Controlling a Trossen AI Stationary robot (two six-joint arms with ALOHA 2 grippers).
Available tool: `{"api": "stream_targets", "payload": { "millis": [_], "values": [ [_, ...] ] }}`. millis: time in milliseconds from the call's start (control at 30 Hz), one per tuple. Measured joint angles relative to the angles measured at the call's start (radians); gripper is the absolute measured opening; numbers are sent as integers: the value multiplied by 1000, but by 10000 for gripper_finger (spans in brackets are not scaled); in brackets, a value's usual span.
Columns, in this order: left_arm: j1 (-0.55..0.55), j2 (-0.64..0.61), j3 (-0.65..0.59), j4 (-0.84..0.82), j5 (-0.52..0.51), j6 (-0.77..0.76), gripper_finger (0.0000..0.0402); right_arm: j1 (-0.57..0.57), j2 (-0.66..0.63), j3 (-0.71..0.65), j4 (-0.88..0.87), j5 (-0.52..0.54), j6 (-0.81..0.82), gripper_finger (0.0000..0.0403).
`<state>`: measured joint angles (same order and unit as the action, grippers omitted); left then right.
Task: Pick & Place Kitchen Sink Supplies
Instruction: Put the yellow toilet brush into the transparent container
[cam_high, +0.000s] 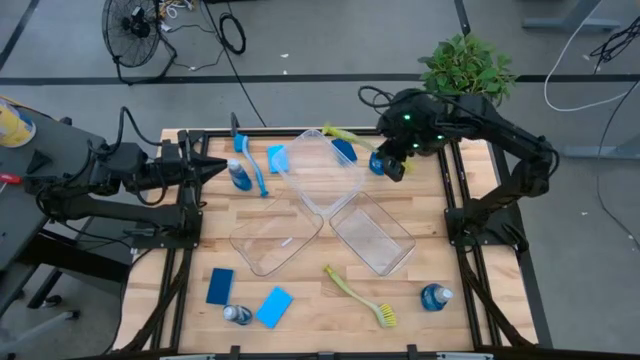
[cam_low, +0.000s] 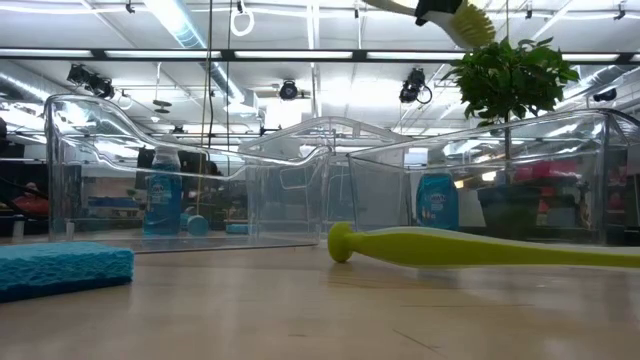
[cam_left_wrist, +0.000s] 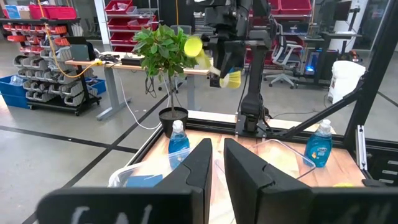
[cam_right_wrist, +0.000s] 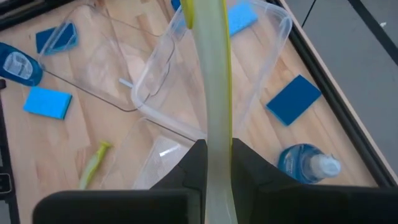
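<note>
My right gripper (cam_high: 392, 163) hangs over the table's far right, to the right of the far clear bin (cam_high: 318, 182), shut on a yellow-green dish brush (cam_high: 350, 138). The brush's bristle head (cam_low: 466, 22) shows high in the low view. A dark-blue sponge (cam_high: 343, 150) lies beside that bin, and a bottle of blue liquid (cam_high: 377, 163) stands beside the gripper. My left gripper (cam_high: 214, 168) waits at the far left, open by a narrow gap, beside a blue brush (cam_high: 252, 165), a bottle (cam_high: 240, 178) and a light-blue sponge (cam_high: 277, 158). My right gripper (cam_right_wrist: 217, 155) pinches the yellow-green brush's handle (cam_right_wrist: 217, 121) between its two fingers, close to the bristle head (cam_left_wrist: 231, 79). It comes from above, slanting toward the table's left, with the handle running on past the fingertips. The brush is lifted clear, its round free end (cam_left_wrist: 193, 46) over the far bin.
Two more clear bins (cam_high: 274, 238) (cam_high: 375, 235) lie mid-table. Near the front edge lie a dark-blue sponge (cam_high: 220, 285), a light-blue sponge (cam_high: 274, 306), two bottles (cam_high: 236, 314) (cam_high: 435, 296) and a second yellow-green brush (cam_high: 360, 296). A potted plant (cam_high: 465, 68) stands behind the right arm.
</note>
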<state>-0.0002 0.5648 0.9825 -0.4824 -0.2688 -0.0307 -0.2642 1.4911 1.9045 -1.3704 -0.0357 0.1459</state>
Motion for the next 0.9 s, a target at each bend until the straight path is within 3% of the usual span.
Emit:
{"api": "stream_targets", "payload": {
  "millis": [600,900],
  "values": [
    [0,0,0,-1,0,0,48,-4,183,0,97,3,26,41],
    [0,0,0,-1,0,0,48,-15,248,0,103,104,37,41]
  ]
}}
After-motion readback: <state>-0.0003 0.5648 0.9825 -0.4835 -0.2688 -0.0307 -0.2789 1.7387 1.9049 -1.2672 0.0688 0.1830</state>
